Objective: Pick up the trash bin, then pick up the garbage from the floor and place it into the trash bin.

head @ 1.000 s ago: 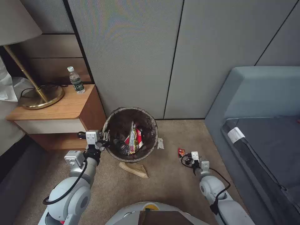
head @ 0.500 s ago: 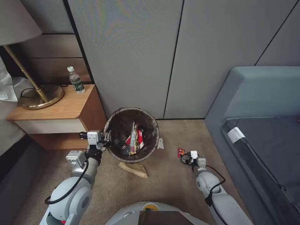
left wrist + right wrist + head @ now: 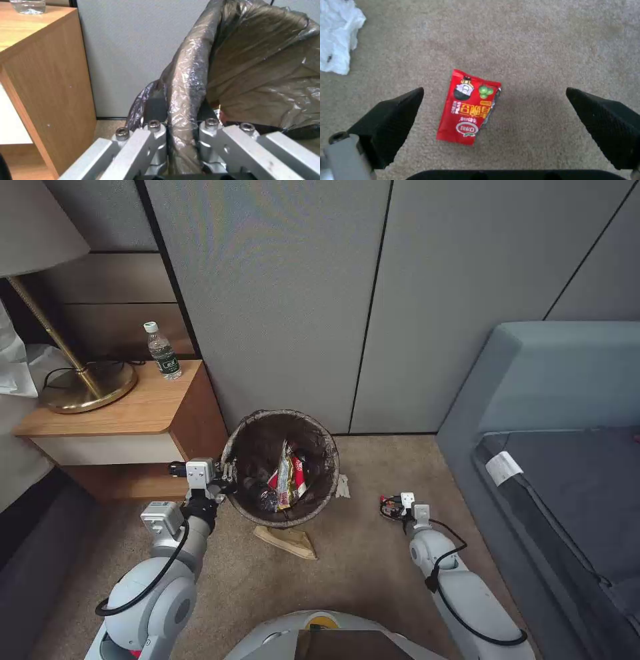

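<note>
Packet (image 3: 469,108) between right pincer (image 3: 495,110) fingers

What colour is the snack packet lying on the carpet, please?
Red snack packet, with yellow lettering; clearest in the right wrist view.

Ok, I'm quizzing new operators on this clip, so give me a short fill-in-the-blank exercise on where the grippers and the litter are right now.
1. The left gripper is shut on the bag-lined rim of the ____.
2. The right gripper hangs with its jaws ____ over the red snack packet.
3. The packet lies flat on the ____, touching neither fingertip.
4. On the nightstand a water bottle stands beside the ____.

Missing words: trash bin; open; carpet; lamp
</note>
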Controlling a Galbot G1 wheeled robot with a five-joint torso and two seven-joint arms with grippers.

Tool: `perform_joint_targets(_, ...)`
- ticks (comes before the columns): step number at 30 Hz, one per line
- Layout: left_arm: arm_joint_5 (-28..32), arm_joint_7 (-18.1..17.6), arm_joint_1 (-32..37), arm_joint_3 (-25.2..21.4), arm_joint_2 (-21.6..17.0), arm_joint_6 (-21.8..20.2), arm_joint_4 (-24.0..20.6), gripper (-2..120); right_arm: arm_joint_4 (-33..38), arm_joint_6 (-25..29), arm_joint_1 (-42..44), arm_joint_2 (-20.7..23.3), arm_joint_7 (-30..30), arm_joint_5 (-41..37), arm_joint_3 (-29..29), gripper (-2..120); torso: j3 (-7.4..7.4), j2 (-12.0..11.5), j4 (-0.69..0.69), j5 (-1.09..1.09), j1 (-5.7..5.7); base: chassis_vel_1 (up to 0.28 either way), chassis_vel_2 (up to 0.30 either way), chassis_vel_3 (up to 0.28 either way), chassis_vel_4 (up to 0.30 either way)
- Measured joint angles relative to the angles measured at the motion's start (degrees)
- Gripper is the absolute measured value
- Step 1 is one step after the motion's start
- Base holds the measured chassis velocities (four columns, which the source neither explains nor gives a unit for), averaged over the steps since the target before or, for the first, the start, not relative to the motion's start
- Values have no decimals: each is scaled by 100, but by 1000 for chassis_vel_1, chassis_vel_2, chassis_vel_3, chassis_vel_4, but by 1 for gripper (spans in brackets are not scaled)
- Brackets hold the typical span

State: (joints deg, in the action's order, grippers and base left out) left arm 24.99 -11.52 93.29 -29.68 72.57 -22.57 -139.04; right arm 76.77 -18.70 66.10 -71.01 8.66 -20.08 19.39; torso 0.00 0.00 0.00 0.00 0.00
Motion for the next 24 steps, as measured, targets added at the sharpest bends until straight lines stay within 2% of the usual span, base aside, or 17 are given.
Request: perform_joint_targets(24, -5, 9, -6, 2, 12, 7, 21, 6, -538, -107, -336, -369, 85, 307, -140, 100, 0, 0, 0, 0, 0, 0, 0, 0, 0)
